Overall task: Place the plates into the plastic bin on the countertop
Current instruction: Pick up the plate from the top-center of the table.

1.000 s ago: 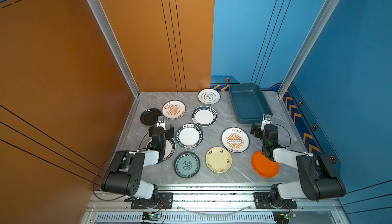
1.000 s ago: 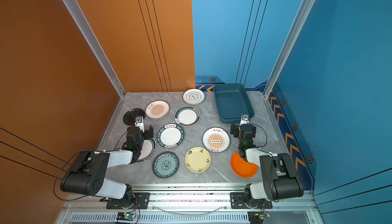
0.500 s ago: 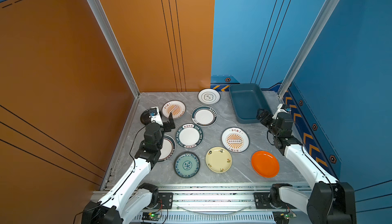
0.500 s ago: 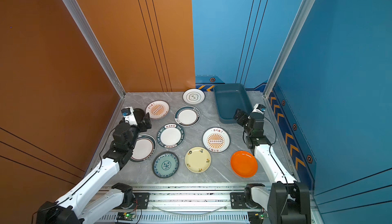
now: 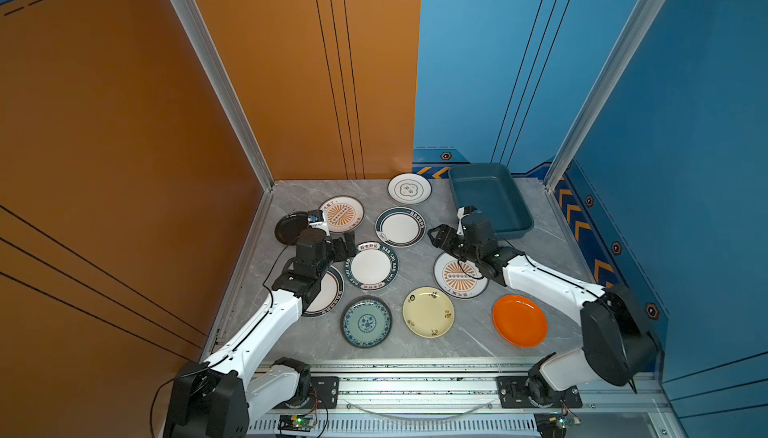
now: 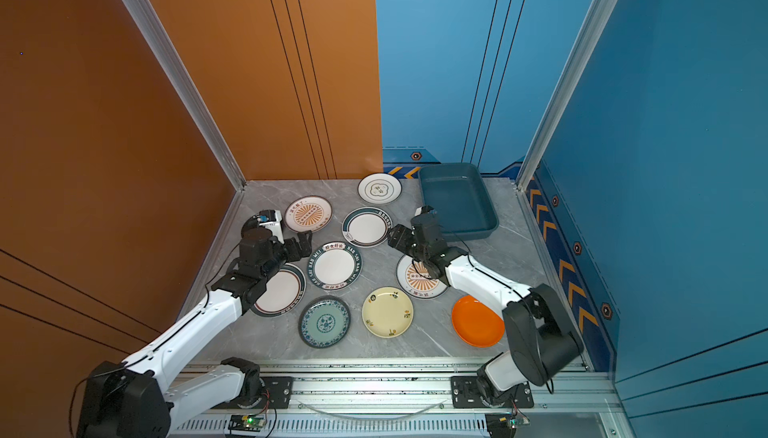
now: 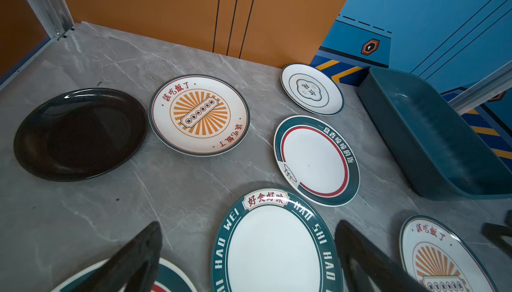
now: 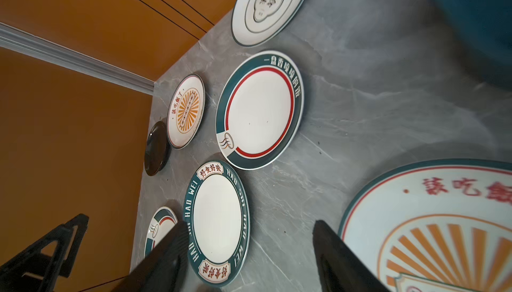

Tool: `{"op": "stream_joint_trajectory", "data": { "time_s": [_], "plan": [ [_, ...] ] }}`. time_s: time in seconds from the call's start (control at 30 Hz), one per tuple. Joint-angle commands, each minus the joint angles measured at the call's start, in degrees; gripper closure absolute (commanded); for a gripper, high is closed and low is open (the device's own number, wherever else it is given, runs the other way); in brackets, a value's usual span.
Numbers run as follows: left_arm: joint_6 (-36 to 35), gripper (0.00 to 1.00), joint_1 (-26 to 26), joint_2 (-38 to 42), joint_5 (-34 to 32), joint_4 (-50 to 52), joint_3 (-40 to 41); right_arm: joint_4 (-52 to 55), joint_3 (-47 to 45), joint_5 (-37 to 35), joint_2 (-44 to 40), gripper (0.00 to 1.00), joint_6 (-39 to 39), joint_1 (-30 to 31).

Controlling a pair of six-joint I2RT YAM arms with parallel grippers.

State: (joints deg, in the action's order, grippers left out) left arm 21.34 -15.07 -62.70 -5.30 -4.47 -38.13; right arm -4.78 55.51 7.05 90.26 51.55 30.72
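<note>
Ten plates, all flat on the grey countertop point(image 5: 419, 267), outside the plastic bin point(image 5: 486, 195).
Far left: black plate point(image 5: 289, 230); green-rimmed plate point(image 5: 330, 297), partly under the left arm point(image 5: 266, 324).
Left gripper point(image 5: 347, 245): jaws spread wide, holding nothing, over the edge of the lettered plate point(image 5: 372, 265).
Next: sunburst plate point(image 5: 341, 213) behind, teal floral plate point(image 5: 366, 321) in front.
Centre: red-ringed plate point(image 5: 400, 227); emblem plate point(image 5: 409, 189) at the back; cream-yellow plate point(image 5: 428, 311) in front.
Right gripper point(image 5: 439, 238): jaws partly apart, nothing between them, above bare counter between the red-ringed plate and the second sunburst plate point(image 5: 453, 281).
Near right: orange plate point(image 5: 519, 320).
The bin sits in the back right corner.
</note>
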Motion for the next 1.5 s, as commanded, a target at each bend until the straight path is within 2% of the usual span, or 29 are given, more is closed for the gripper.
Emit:
{"op": "stream_joint_trajectory", "data": {
  "time_s": [0.0, 0.07, 0.4, 0.67, 1.07, 1.23, 1.47],
  "plan": [
    [1.2, 0.02, -0.5, 0.4, 1.3, 0.3, 0.1, -1.1, 4.5, 0.5, 6.9, 0.3, 4.1, 0.0],
    [1.2, 0.02, -0.6, 1.0, 1.3, 0.3, 0.7, -2.5, 6.7, 1.7, 11.0, 0.33, 5.4, -0.1],
    [0.8, 0.02, -0.7, 3.3, 1.1, 1.4, 2.0, -1.1, 14.6, -2.0, 24.3, 0.39, 7.3, 0.3],
    [-0.1, 0.02, -0.6, 3.0, 1.2, 2.0, 1.3, 1.1, 17.8, -4.5, 28.2, 0.39, 8.2, 0.3],
    [-0.6, 0.02, -0.5, 2.0, 1.2, 2.1, 1.0, -0.2, 22.7, -3.6, 35.6, 0.42, 10.1, 0.2],
    [-0.6, 0.02, -0.5, 1.4, 1.3, 1.9, 0.8, -2.0, 22.7, -2.5, 36.3, 0.52, 10.8, 0.0],
    [-0.8, 0.02, -0.5, 1.2, 1.3, 1.9, 1.0, -6.4, 21.1, -0.4, 37.4, 0.74, 12.0, -0.5]
  ]
}}
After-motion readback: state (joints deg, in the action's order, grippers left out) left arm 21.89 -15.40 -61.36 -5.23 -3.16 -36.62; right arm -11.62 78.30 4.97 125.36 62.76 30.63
